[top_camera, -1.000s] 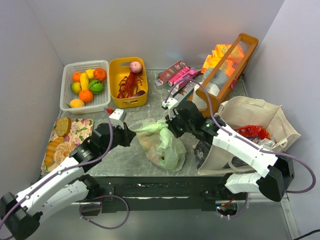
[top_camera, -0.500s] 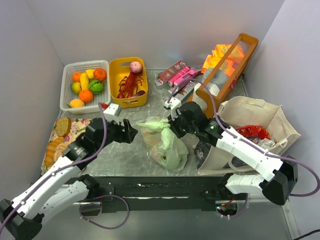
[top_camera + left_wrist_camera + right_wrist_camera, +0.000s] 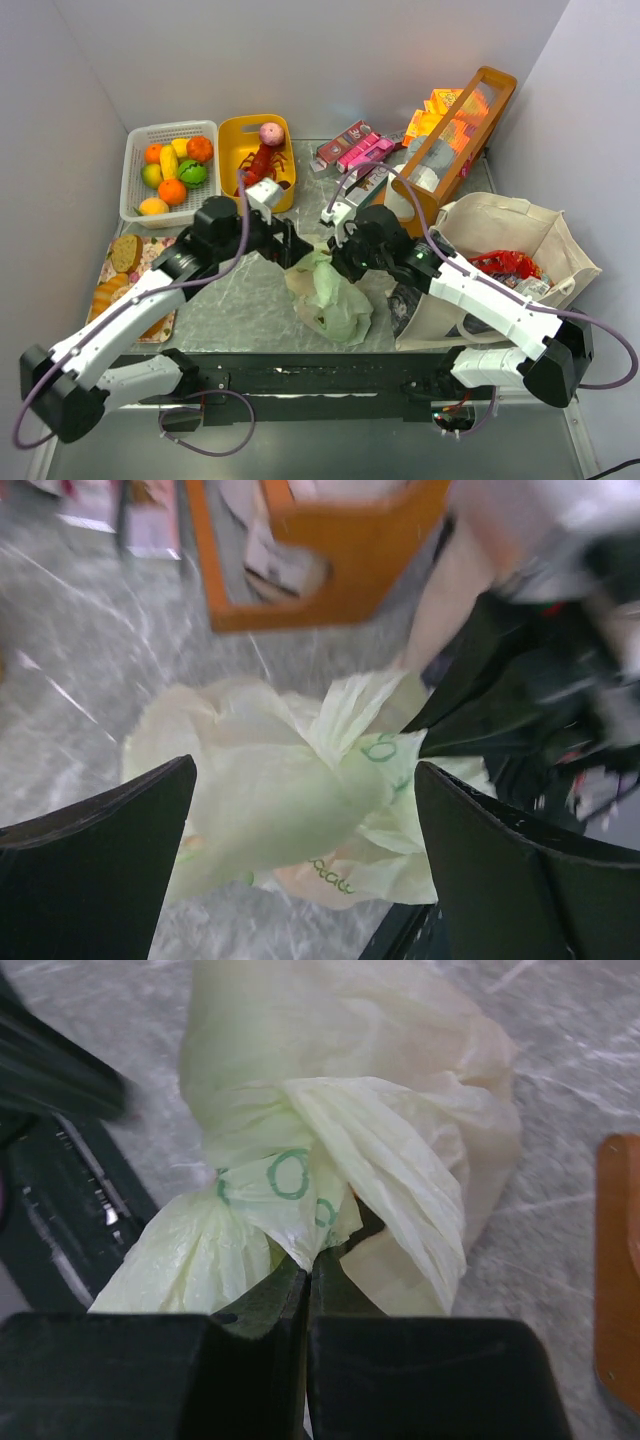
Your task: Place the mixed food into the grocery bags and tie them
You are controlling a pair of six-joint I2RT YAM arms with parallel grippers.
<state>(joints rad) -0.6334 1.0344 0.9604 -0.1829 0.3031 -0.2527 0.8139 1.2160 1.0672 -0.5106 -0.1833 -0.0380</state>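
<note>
While the right pincer (image 3: pixel 308 1278) clamps the knotted pale green bag (image 3: pixel 330 1050), the left pincer (image 3: pixel 305 772) gapes empty.

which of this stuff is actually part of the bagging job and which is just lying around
Part of the job: green plastic bag, pinched by the right gripper, with the left gripper open beside it; canvas tote; red snack packets in the tote; bread on the floral tray.

Just lying about: red lobster; yellow basket; pink boxes; wooden crate.
</note>
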